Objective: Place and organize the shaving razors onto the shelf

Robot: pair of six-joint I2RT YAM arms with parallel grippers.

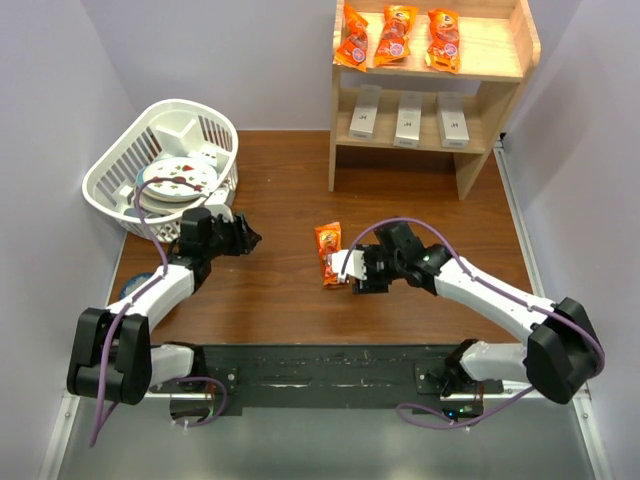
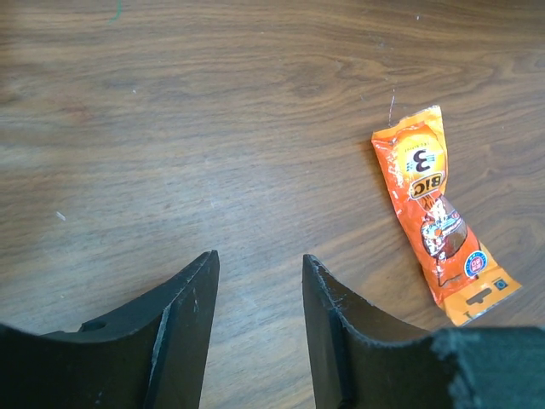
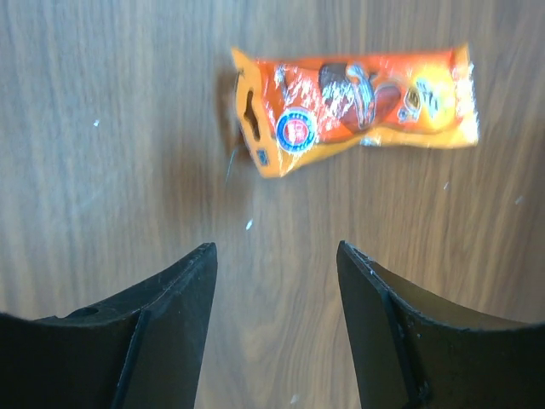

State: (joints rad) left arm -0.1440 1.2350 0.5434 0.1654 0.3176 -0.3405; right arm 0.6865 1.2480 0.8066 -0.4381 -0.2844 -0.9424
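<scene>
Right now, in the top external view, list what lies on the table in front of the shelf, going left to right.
white slatted basket → orange BIC packet

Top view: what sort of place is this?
Probably a lab robot cell staged like a shop display: blank walls boxing in one table, a small shelf stocked with razor boxes and packets, arms bolted at the edge.
</scene>
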